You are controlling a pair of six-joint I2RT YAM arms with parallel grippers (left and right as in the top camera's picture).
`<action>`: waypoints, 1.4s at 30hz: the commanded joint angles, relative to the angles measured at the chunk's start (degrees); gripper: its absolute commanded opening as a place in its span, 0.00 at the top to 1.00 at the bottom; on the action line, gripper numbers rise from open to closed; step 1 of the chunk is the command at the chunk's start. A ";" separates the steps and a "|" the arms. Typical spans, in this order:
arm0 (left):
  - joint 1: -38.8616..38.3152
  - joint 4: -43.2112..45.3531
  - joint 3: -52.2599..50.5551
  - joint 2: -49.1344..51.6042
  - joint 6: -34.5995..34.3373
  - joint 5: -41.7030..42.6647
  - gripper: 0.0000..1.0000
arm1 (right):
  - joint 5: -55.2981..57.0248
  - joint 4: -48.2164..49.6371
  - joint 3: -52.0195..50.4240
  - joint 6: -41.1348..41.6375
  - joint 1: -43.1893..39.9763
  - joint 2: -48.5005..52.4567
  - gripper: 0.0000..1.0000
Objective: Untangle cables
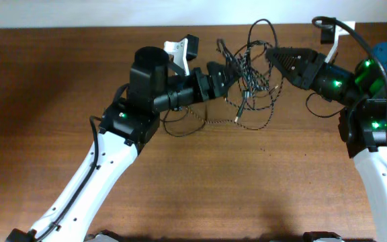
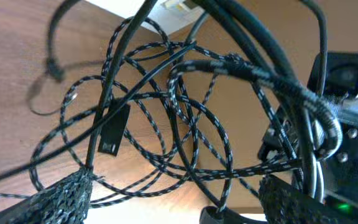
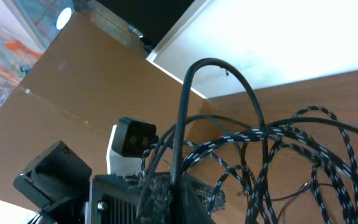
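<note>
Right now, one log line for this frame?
phase: untangling | left jaws: open, speckled cord strands across gap | right jaws: shut on black cord | tangle: knotted, between both arms

in the right wrist view the speckled cable (image 3: 247,135) runs off the right edge, and the black cable (image 3: 182,124) drops behind it. the fingertips (image 2: 61,196) of the left gripper (image 2: 176,208) are cropped at the left wrist view's bottom edge.

A plain black cable (image 3: 183,106) arches over speckled cable (image 3: 291,132) loops (both tangled).
</note>
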 commanded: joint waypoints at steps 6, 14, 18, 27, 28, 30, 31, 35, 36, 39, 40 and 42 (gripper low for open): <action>1.55 25.81 0.92 -0.35 -11.69 -18.01 0.01 | -1.14 -0.74 1.09 -0.61 0.02 -0.83 0.96; -0.11 -10.64 0.92 -0.35 -18.93 2.49 0.36 | 2.10 -2.86 1.07 -4.09 0.07 -0.81 0.96; -3.26 -10.05 0.92 -0.33 -24.57 -2.54 0.35 | 2.54 -3.56 1.07 -4.09 1.20 -0.76 0.96; -4.57 -9.79 0.92 -0.28 -36.61 -16.11 0.57 | 2.29 -5.38 1.07 -9.07 6.88 -0.79 0.96; -4.57 -9.79 0.92 -0.28 -38.93 -12.87 0.72 | 3.02 -6.08 1.07 -12.66 6.88 -0.79 0.96; -4.57 -9.79 0.92 -0.28 -39.32 -9.22 0.97 | 9.01 -10.05 1.07 -16.68 6.88 -0.79 0.96; -4.57 -9.79 0.92 -0.28 -39.30 -7.91 1.00 | 10.32 -11.32 1.07 -17.66 6.88 -0.79 0.96; -4.57 -10.49 0.92 -0.28 -34.51 1.09 1.00 | 45.64 -22.32 1.07 -22.38 6.88 -0.79 0.96; -4.55 -11.13 0.92 -0.28 -28.61 3.87 1.00 | 54.18 -23.76 1.07 -22.34 6.88 -0.79 0.96; -2.56 -12.39 0.92 -0.31 -1.14 16.85 1.00 | 67.93 -26.29 1.07 -22.29 6.86 -0.76 0.96; -0.96 -16.96 0.92 -0.31 5.53 18.38 1.00 | 72.19 -26.75 1.07 -21.64 6.86 -0.76 0.95; 4.39 -36.57 0.92 -0.31 23.93 11.96 1.00 | 82.53 -26.99 1.07 -21.64 6.75 -0.76 0.95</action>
